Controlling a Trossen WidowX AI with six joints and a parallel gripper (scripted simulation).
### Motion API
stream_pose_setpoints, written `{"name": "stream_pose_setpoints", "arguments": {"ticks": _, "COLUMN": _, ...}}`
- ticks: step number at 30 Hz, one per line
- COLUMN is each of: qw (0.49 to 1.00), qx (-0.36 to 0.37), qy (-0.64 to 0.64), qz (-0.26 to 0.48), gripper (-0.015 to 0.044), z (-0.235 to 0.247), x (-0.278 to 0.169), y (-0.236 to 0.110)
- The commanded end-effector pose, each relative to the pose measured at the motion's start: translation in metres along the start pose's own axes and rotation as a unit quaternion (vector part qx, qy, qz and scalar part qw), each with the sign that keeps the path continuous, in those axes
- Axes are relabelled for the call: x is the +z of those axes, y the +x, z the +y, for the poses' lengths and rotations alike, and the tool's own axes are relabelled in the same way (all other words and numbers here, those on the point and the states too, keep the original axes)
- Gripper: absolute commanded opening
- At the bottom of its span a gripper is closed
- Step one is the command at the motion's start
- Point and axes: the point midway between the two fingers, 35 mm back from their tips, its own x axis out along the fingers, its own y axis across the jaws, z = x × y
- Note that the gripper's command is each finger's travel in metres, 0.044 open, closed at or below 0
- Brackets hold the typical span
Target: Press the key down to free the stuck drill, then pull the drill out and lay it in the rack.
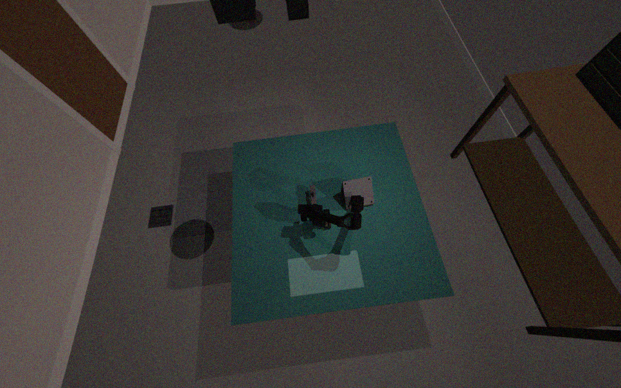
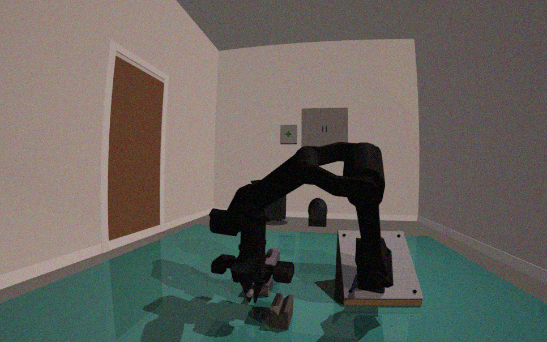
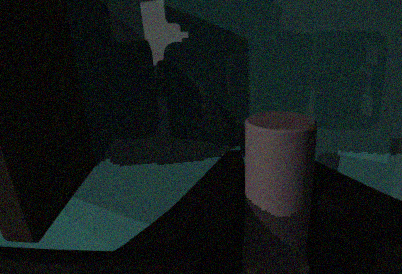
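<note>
The drill (image 2: 250,293) (image 3: 280,167) shows as a pale pinkish round bar. My gripper (image 2: 252,298) points down low over the mat, its fingers shut on the drill. In the wrist view the bar stands out between the black fingers, its round end uppermost. The grey-pink holder (image 2: 274,256) (image 1: 311,193) stands just behind the gripper and is partly hidden by it. The key cannot be made out. The brown rack (image 2: 282,312) with a groove along its top stands close to the right of the fingertips in the exterior view.
The arm's base stands on a pale plate (image 1: 357,185) (image 2: 347,265) to the right of the gripper. A teal mat (image 1: 265,164) (image 2: 118,293) lies under everything. A wooden bench (image 1: 556,101) stands off to the right in the top view, bearing a dark box (image 1: 616,72).
</note>
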Motion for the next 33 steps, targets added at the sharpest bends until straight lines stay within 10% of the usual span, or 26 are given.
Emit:
{"name": "stream_pose_setpoints", "arguments": {"ticks": 1, "qw": 1.000, "qx": 0.000, "qy": 0.000, "qz": 0.000, "gripper": 0.0013, "z": 0.000, "x": 0.000, "y": 0.000}}
{"name": "stream_pose_setpoints", "arguments": {"ticks": 33, "qw": 1.000, "qx": 0.002, "qy": -0.002, "qz": 0.001, "gripper": 0.0000, "z": 0.001, "x": 0.031, "y": -0.003}}
